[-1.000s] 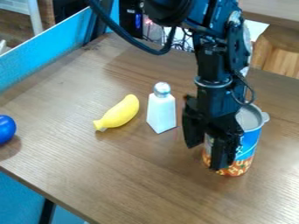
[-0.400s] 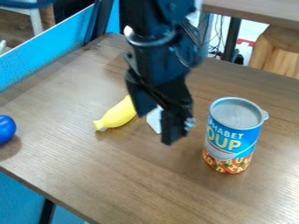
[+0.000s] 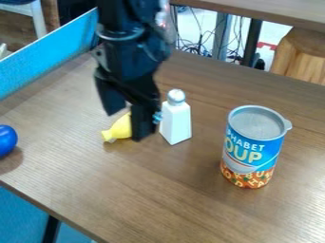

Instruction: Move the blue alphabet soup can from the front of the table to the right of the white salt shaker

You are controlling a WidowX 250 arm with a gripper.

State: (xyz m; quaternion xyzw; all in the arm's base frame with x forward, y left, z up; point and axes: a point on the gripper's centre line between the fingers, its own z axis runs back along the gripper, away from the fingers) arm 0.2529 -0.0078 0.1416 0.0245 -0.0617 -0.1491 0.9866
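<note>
The jaws of the black metal two-finger gripper are parted, with nothing seen gripped, and partly hidden by them, left of the frame's centre, is the tapered, yellow, plastic-looking banana, not yet lifted from the brown wooden table.

The desk under the hand looks like wood or wood laminate, smooth with a fine grain and a soft sheen, while the hand looks like dark, mostly matt plastic. Right beside the hand, the white bottle looks like smooth plastic under a shiny, metal-like cap, and the yellow banana partly behind the hand looks like smooth plastic. Well apart from the hand, the can has a smooth printed surface and a grey, metal-like top, and the blue ball looks glossy.
</note>
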